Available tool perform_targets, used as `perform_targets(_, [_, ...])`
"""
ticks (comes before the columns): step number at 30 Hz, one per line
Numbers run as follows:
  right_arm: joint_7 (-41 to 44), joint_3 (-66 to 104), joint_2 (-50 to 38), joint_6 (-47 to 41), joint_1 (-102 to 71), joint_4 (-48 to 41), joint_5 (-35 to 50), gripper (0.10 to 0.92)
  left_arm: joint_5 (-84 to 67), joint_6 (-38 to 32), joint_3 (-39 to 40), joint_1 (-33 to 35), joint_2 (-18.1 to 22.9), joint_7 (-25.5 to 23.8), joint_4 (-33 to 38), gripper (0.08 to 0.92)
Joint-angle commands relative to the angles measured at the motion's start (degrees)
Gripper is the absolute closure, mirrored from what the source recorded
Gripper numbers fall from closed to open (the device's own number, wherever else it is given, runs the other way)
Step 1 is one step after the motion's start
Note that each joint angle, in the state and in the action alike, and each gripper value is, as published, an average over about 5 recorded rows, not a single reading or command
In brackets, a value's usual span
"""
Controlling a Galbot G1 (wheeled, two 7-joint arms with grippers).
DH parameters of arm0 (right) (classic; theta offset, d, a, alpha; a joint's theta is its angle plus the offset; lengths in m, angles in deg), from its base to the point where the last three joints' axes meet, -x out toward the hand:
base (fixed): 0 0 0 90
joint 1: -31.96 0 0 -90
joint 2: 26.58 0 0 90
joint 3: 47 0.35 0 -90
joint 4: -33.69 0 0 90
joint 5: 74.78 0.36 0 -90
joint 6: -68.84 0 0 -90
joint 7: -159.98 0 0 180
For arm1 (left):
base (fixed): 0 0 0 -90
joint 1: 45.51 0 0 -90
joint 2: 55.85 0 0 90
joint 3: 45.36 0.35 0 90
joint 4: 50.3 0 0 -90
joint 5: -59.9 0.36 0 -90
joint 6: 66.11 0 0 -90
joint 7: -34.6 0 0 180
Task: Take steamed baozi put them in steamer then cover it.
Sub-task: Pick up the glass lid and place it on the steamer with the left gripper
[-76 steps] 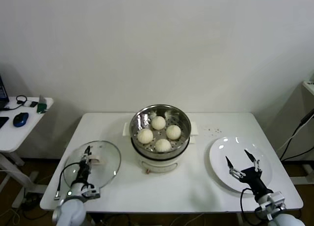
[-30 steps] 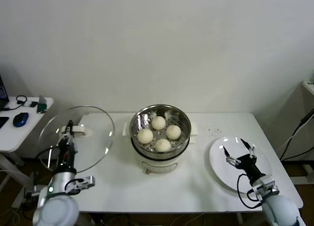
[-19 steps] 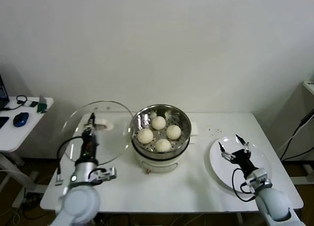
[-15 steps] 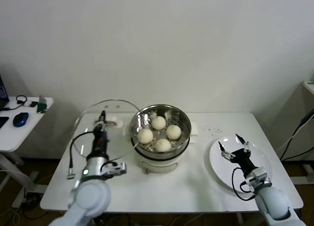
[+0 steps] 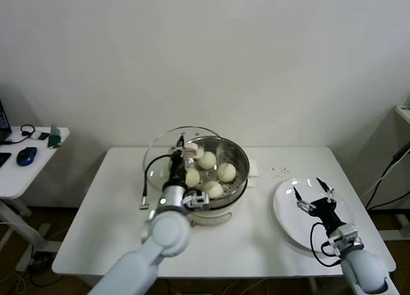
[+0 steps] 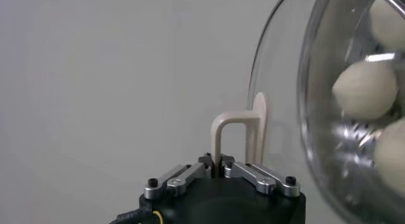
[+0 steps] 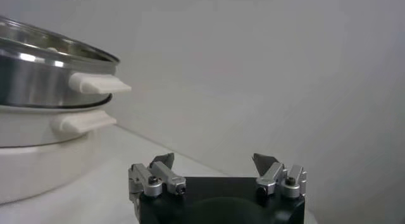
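Glass, and that's the whole story here: the cover [image 5: 173, 155] is up in the air, tilted, overlapping the steamer's left rim, with the left gripper [image 5: 177, 159] clamped tight on its cream bar handle [image 6: 239, 138]. Good place to hold it, because the dome and metal rim look too slick and too wide for those fingers. It's rigid, likely weighty for its size, and breakable, so I'd say it wants a level, gentle seat rather than a drop. In the left wrist view the handle sits pinched between the closed tips, lid hanging off to one side.

All four steamed baozi [image 5: 213, 174] sit inside the steamer [image 5: 221, 186], soft dough, nothing left to fetch.

Over on the other side, the right gripper [image 5: 314, 198] hangs over the white plate [image 5: 286, 217], fingers spread wide, holding nothing, well apart from the pot
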Motion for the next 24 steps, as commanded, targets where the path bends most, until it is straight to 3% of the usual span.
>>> perform_targets(1, [0.6, 4.1, 0.3, 0.7, -2.7, 0.2, -0.1, 0.203, 2.4, 2.8, 5.7, -5.9, 8.4, -1.7, -10.3, 0.853])
perform_targets(11, [1.8, 6.5, 1.1, 1.6, -4.5, 0.0, -0.1, 0.203, 3.1, 2.8, 5.6, -6.2, 10.8, -1.6, -13.3, 0.853])
perform_targets(24, [2.8, 6.5, 1.3, 2.3, -4.3, -0.6, -0.4, 0.203, 3.1, 2.8, 6.3, -6.7, 10.4, -1.9, -14.6, 0.853])
